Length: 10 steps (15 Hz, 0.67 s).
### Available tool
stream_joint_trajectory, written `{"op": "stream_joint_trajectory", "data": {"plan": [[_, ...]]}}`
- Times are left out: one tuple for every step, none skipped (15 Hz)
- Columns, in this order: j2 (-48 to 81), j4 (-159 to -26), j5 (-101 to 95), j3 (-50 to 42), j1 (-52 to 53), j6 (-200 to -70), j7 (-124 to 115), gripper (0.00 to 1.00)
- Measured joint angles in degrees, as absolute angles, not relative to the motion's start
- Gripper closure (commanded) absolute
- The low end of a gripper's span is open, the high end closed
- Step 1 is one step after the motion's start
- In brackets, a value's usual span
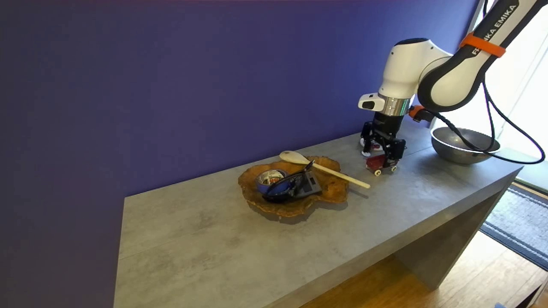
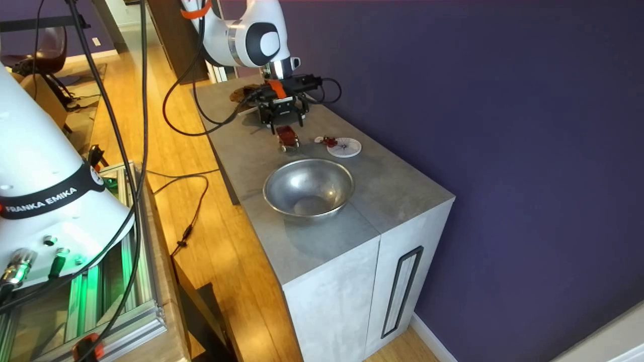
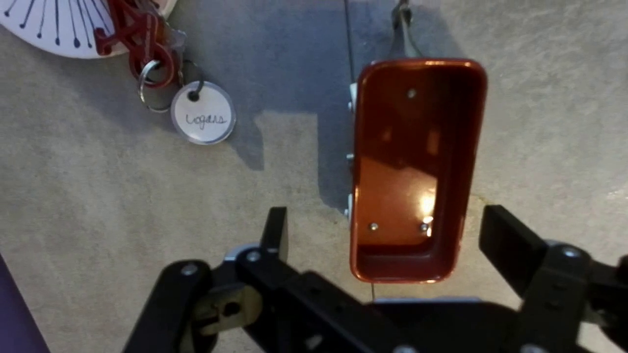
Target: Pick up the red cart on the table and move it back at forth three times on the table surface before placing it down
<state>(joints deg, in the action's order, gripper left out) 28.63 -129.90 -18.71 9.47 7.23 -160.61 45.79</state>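
That black two-fingered pincer [image 3: 385, 215] is spread wide but off-centre to the small, glossy red, boxy cart [image 3: 414, 171] standing on the grey concrete-look tabletop [image 1: 184, 239], so a lopsided close could send it rolling, though pincer height's honestly hard to judge.

blown-out glare [image 1: 518, 79] at right in an exterior view, dim purple wall [image 1: 192, 85], glint and shadow inside red cart [image 3: 417, 171]

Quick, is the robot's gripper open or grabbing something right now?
Gripper: open, holding nothing; in the wrist view, the red cart shows between its parted jaws.
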Motion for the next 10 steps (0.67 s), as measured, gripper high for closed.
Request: {"op": "stream_joint_trajectory", "data": {"plan": [[28.82,-129.8,-19.14,9.39,7.23,-160.74,45.78,0.1],[29.01,-129.68,-19.45,9.3,7.26,-160.86,45.76,0.14],[29.19,-129.52,-19.7,9.2,7.32,-160.9,45.76,0.27],[29.33,-129.42,-19.93,9.08,7.39,-160.93,45.73,0.36],[29.43,-129.39,-20.08,8.94,7.49,-160.95,45.67,0.4],[29.5,-129.38,-20.24,8.8,7.58,-160.97,45.67,0.46],[29.57,-129.38,-20.34,8.71,7.62,-160.99,45.65,0.55],[29.63,-129.38,-20.39,8.68,7.63,-161.01,45.65,0.62],[29.66,-129.38,-20.41,8.67,7.63,-161.03,45.65,0.68],[29.66,-129.38,-20.43,8.66,7.63,-161.07,45.65,0.69]]}}
